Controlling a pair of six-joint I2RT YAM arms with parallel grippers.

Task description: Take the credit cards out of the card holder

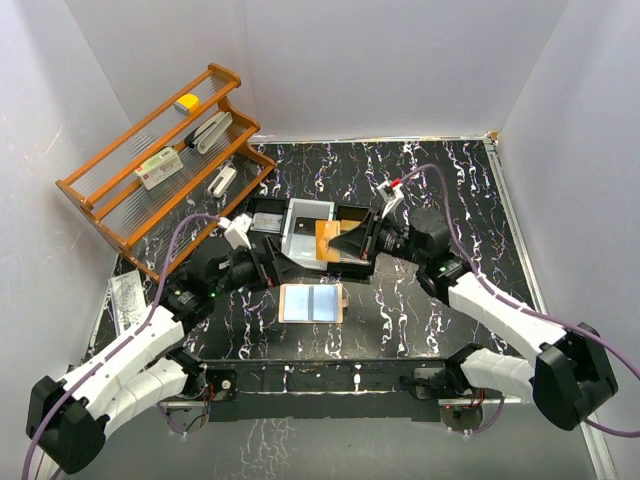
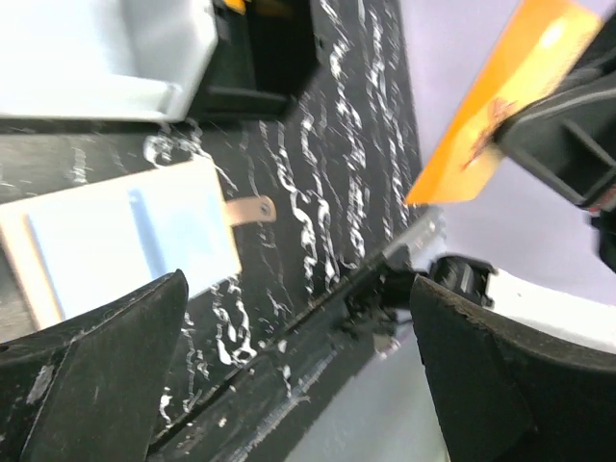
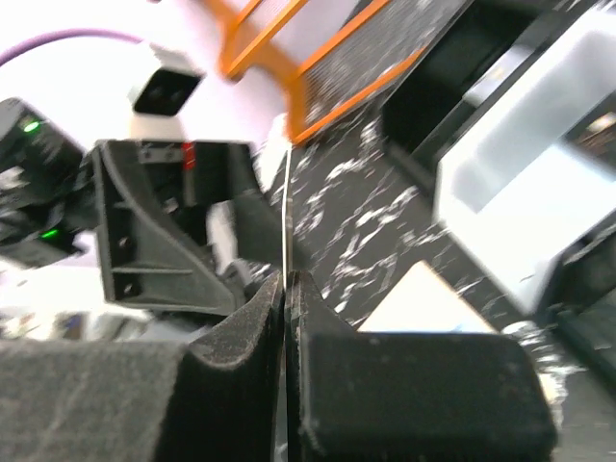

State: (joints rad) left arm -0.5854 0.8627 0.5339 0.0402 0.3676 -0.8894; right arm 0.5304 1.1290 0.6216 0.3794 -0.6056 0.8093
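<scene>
The beige card holder (image 1: 312, 302) lies open on the table in front of the tray, with its pale blue pockets empty. My right gripper (image 1: 348, 243) is shut on an orange-brown credit card (image 1: 326, 240) and holds it in the air over the tray. In the right wrist view the card (image 3: 288, 207) shows edge-on between the shut jaws (image 3: 288, 281). My left gripper (image 1: 276, 264) is open and empty, just left of and above the holder. In the left wrist view the holder (image 2: 115, 241) with its snap tab (image 2: 252, 209) lies below, and the orange card (image 2: 500, 101) is at the upper right.
A black-and-grey three-compartment tray (image 1: 262, 213) sits behind the holder. An orange rack (image 1: 110, 200) with small items stands at the back left. A clear packet (image 1: 125, 297) lies by the left wall. A black rail (image 1: 330, 375) runs along the near edge.
</scene>
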